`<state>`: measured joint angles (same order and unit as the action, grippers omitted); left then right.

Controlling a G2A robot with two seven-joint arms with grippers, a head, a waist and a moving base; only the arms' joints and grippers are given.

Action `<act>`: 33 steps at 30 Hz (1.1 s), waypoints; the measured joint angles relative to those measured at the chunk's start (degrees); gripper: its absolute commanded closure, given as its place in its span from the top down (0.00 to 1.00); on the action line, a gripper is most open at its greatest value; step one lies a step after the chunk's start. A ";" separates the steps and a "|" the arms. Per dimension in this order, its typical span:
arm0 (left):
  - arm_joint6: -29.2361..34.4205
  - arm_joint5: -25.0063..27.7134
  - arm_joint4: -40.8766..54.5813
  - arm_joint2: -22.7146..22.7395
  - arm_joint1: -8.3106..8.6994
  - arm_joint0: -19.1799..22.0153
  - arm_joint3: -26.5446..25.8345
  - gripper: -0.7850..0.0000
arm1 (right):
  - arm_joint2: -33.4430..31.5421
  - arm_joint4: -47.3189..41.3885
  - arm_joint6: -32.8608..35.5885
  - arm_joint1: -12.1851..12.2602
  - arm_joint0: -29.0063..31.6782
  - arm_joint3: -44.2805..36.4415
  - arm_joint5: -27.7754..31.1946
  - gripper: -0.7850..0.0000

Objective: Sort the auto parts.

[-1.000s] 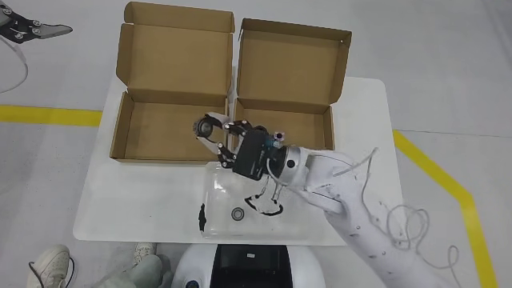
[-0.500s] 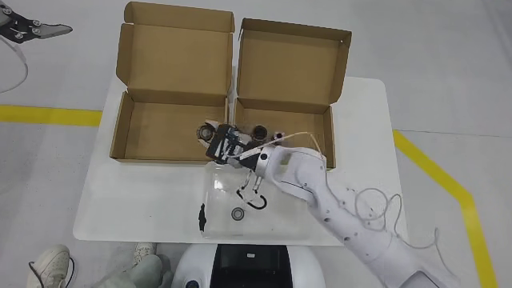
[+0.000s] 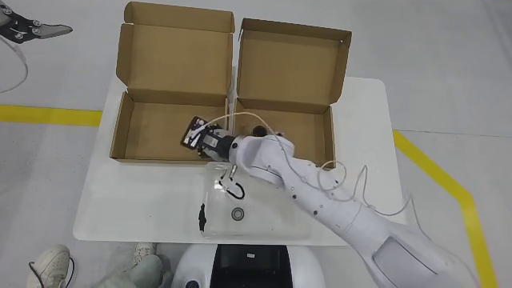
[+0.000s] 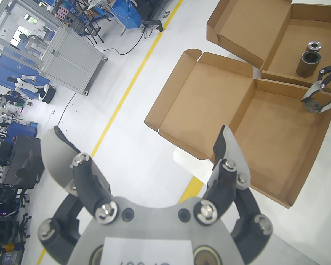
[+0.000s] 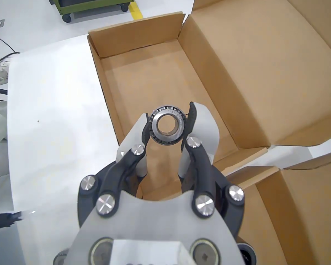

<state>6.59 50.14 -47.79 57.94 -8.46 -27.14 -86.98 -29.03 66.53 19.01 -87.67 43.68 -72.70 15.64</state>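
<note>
Clamping a bearing over left box, right pincer; left pincer wide

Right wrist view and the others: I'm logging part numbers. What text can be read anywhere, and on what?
Bearing: engraved marks round its face, too small to read.
Left gripper: white label on its base, cut off by the picture edge, unreadable.
Cardboard box beneath the bearing: no print shows.
</note>
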 measured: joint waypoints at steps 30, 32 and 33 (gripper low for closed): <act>0.00 0.00 0.00 0.00 0.00 0.00 0.00 1.00 | 4.08 -0.72 3.10 -9.56 -5.07 18.01 -2.17 0.37; 0.00 0.00 0.00 0.00 0.00 0.00 0.00 1.00 | 4.00 -0.55 3.31 -9.97 -5.24 18.58 -2.27 0.37; 0.00 0.00 0.00 0.00 0.00 0.00 0.00 1.00 | 3.94 -0.50 3.30 -10.13 -5.28 18.82 -2.29 0.37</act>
<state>6.59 50.14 -47.79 57.94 -8.46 -27.14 -86.98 -25.08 66.03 22.31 -97.80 38.40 -53.89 13.35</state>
